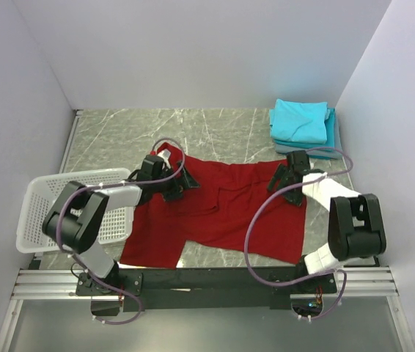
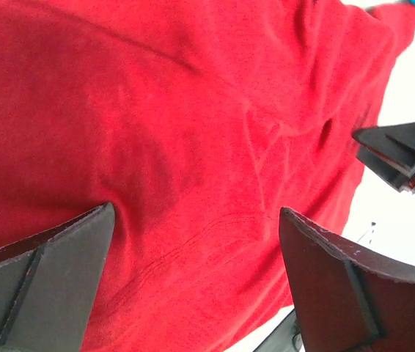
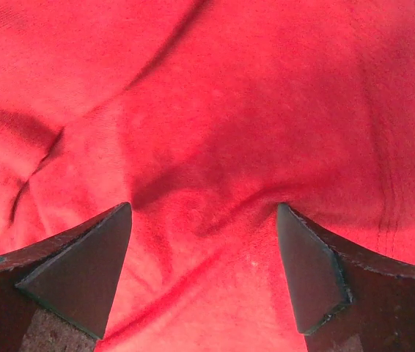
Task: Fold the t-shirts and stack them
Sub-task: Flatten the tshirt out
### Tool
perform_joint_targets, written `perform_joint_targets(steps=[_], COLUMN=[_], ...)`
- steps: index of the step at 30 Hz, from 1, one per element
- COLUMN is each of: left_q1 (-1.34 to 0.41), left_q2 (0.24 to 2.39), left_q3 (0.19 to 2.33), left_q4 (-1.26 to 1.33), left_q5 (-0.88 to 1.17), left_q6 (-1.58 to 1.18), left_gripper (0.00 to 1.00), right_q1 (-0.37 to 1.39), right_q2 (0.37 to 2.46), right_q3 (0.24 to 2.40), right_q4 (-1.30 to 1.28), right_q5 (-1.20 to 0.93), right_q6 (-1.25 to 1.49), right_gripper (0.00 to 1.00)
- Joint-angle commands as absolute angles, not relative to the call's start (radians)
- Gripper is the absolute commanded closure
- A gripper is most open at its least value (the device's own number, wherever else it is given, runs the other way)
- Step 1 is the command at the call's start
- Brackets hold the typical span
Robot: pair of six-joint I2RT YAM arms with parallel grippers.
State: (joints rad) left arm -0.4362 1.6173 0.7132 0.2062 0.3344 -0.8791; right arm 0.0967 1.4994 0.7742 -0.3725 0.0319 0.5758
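A deep red t-shirt [image 1: 222, 209] lies spread and wrinkled on the marble table. My left gripper [image 1: 180, 182] is open, its fingertips pressed on the shirt's upper left part; the left wrist view shows red cloth [image 2: 193, 147] between the wide-apart fingers [image 2: 53, 271]. My right gripper [image 1: 284, 185] is open on the shirt's upper right edge; the right wrist view shows bunched red cloth [image 3: 207, 147] between its fingers [image 3: 310, 271]. Folded turquoise t-shirts [image 1: 300, 122] lie stacked at the back right.
A white plastic lattice basket [image 1: 39, 213] stands at the left, beside the left arm. Bare marble table [image 1: 215, 128] lies behind the shirt. Grey walls close in the back and sides.
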Motion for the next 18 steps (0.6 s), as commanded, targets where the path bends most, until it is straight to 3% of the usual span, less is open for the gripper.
perform_joint_targets(steps=[1,13,18], left_q1=[-0.44,-0.44,-0.445], left_q2=[1.693,2.001,2.028], left_q3=[0.796,1.144,1.239], left_q4=[0.287,0.296,0.299], left_q5=[0.397,0.463,0.489], left_q6=[-0.896,-0.89,-0.876], left_gripper=[0.01,0.01,0.01], right_q1=[0.025,-0.13,-0.149], right_q2=[1.588,1.793,1.753], right_q3=[0.828,1.074,1.083], right_q4=[-0.411,-0.394,-0.367], right_q5=[0.043,0.089,0.08], right_q6=[0.534,0.477,0.468], right_gripper=[0.13,0.13,0.12])
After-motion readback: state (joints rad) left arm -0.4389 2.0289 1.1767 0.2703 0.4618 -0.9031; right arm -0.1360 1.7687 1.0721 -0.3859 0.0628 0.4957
